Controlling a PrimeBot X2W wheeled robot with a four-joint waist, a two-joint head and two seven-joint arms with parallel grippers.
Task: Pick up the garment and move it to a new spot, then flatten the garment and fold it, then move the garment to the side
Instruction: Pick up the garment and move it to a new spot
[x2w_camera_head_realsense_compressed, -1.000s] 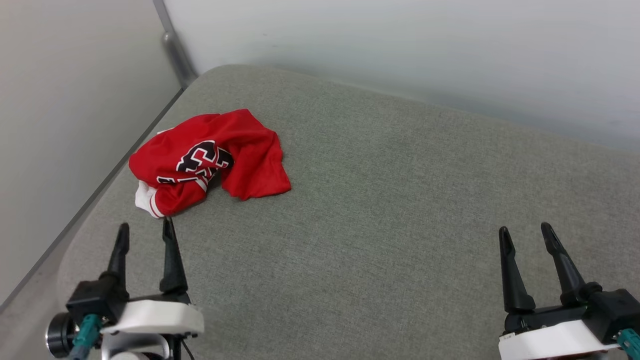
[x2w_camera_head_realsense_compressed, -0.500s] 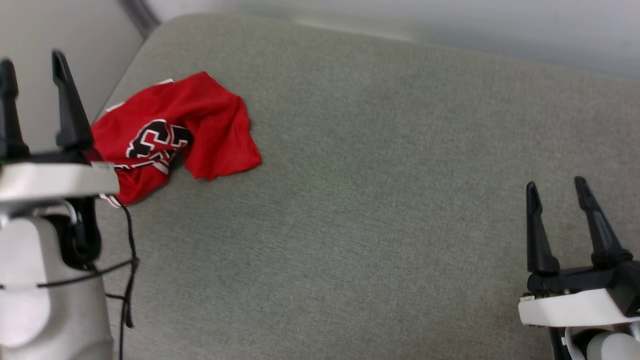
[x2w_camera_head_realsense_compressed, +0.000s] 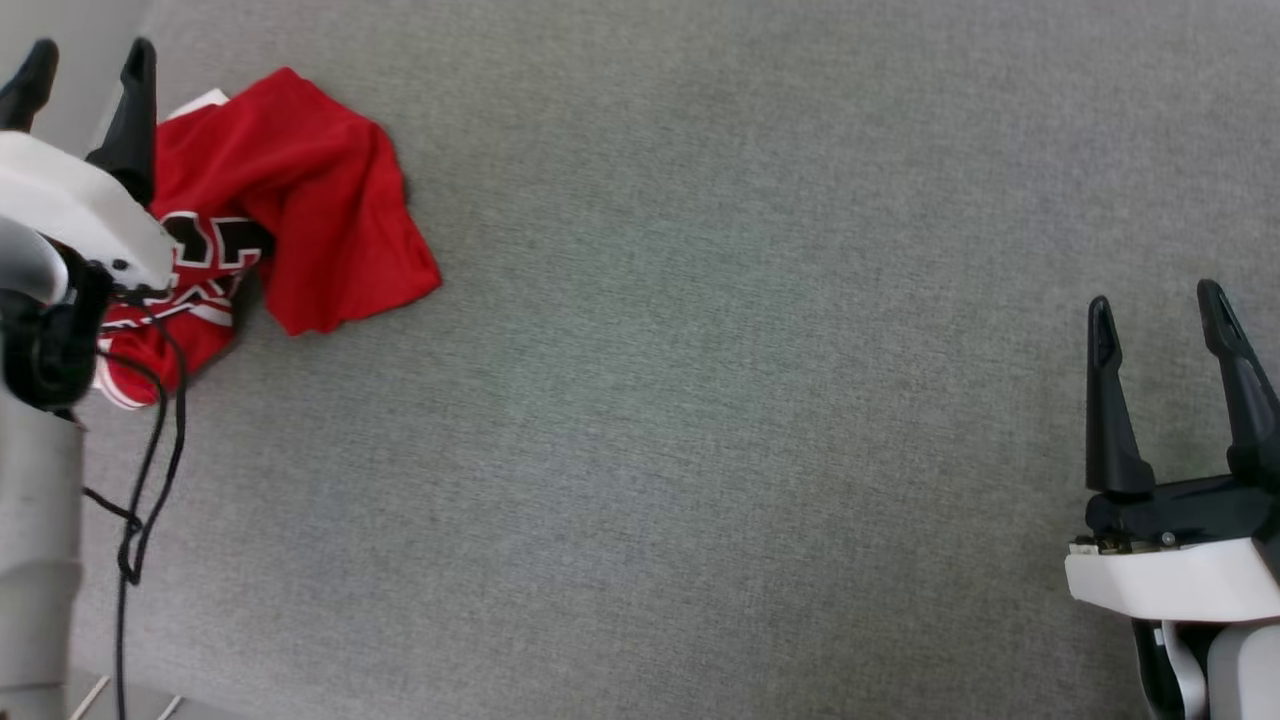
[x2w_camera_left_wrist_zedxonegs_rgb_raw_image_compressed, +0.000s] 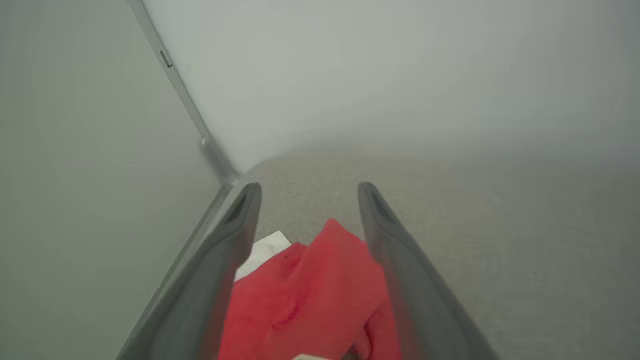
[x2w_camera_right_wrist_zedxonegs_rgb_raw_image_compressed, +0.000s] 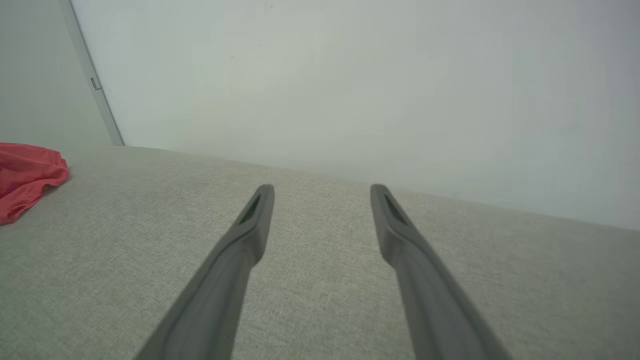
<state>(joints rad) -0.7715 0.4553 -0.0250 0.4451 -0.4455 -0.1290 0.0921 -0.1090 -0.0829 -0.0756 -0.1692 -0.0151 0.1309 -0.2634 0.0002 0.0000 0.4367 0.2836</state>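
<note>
The garment (x2w_camera_head_realsense_compressed: 300, 210), a red jersey with black white-edged lettering and a white sleeve edge, lies crumpled at the far left of the grey cushioned surface (x2w_camera_head_realsense_compressed: 700, 350). My left gripper (x2w_camera_head_realsense_compressed: 88, 60) hovers open above its left part, fingers spread. In the left wrist view the red garment (x2w_camera_left_wrist_zedxonegs_rgb_raw_image_compressed: 310, 295) lies below and between the two fingers, with nothing gripped. My right gripper (x2w_camera_head_realsense_compressed: 1160, 305) stands open at the lower right, far from the cloth. The right wrist view catches the garment (x2w_camera_right_wrist_zedxonegs_rgb_raw_image_compressed: 25, 175) at its left edge, beyond the open right gripper (x2w_camera_right_wrist_zedxonegs_rgb_raw_image_compressed: 322, 192).
Pale walls meet in a corner with a grey metal post (x2w_camera_left_wrist_zedxonegs_rgb_raw_image_compressed: 190, 105) just behind the garment. The surface's left edge (x2w_camera_left_wrist_zedxonegs_rgb_raw_image_compressed: 200, 235) runs close beside the cloth. A black cable (x2w_camera_head_realsense_compressed: 150, 460) hangs from my left arm.
The head camera has tilted down, so the back wall has left its view. My left arm has reached forward over the garment. The garment lies as before.
</note>
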